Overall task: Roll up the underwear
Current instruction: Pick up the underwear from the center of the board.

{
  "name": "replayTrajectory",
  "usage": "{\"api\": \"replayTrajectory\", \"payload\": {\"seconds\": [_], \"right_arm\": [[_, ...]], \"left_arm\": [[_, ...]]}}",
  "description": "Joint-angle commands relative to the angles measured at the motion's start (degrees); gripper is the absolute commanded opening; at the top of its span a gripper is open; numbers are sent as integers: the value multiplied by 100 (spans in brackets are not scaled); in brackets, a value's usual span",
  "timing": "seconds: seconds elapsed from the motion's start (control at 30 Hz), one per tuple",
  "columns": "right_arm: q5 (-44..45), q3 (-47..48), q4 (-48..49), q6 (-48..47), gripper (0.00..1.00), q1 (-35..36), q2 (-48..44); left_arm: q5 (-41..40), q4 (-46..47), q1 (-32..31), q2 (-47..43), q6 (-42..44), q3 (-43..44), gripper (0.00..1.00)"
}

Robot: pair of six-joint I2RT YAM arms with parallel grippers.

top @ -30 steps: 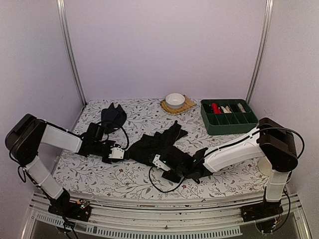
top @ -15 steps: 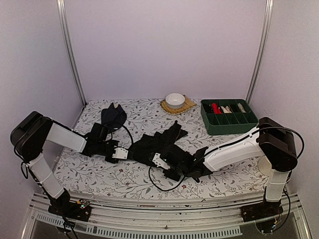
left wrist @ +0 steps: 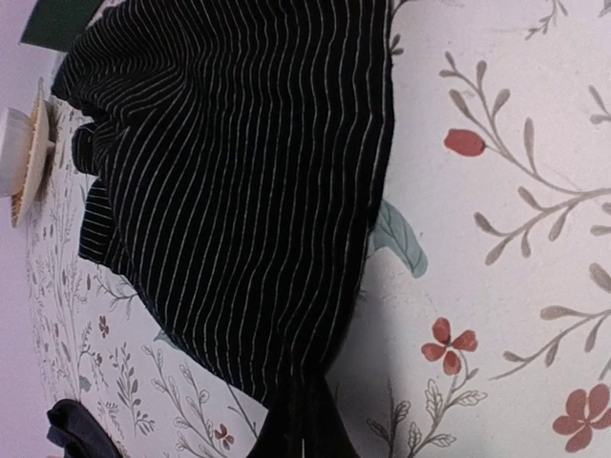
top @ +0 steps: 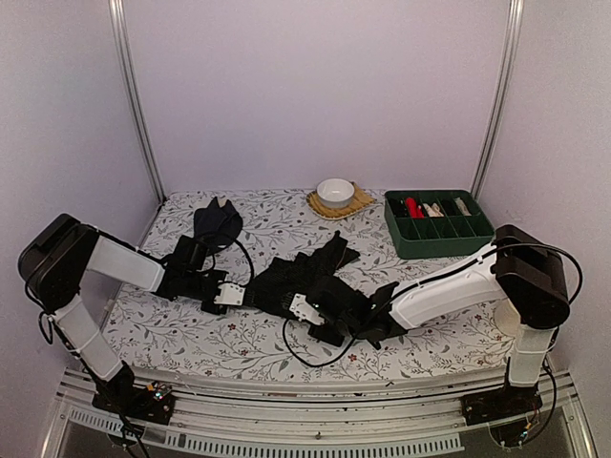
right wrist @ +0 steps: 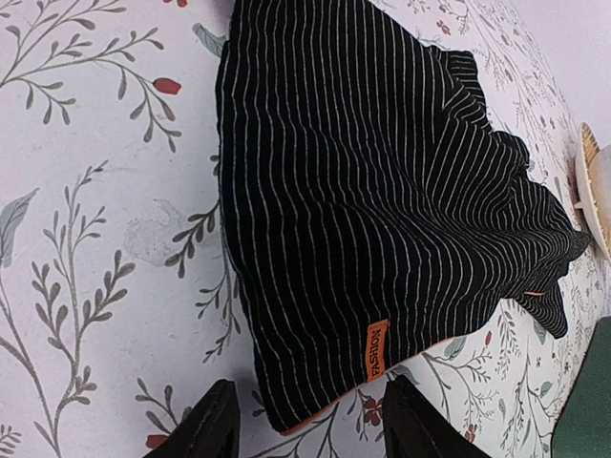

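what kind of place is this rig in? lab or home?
Likely a lab robot cell, not a home: bare walls with metal rails, left arm and right arm bolted at the table's near edge, staged props: underwear, bowl, green tray.

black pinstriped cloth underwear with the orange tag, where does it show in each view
Top external: black pinstriped cloth underwear lies mid-table, between the two arms.
Left wrist: fills the centre and upper left.
Right wrist: fills the centre.
Shared landmark: white bowl.

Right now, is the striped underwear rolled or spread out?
Spread: the striped underwear lies flat, slightly rumpled, orange tag exposed at its edge.
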Motion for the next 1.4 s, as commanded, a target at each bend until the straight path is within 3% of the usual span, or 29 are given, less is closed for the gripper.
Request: {"api": "replayTrajectory", "payload": {"seconds": [0.0,0.2,0.3,0.37,0.43,0.47,0.73,1.0,1.37], "right_arm": [[82,-10,139,-110,53,73,89],[478,165,-39,-85,49,69,456],[587,160,-71,-97,41,70,492],[716,146,-57,-109,29,69,486],[824,141,-35,-111,7,70,456],[888,135,-27,-111,3,76,413],[1274,196,-5,10,2,69,-791],[1513,1267,-631,-55,2,103,-1443],[2088,2095,-827,-430,2,664,-1822]], "left_arm": [[248,-394,-57,-163,-139,107,0],[295,-465,-53,-230,-142,113,0],[291,-513,-52,-249,-136,122,0],[303,-533,-56,-278,-141,122,0],[336,-563,-44,-339,-166,130,0],[340,-576,-43,-375,-194,141,0],[679,-778,53,-1682,-1359,388,0],[481,-822,49,-3106,-2425,865,0],[248,-1446,17,-4566,-2816,1064,0]]}}
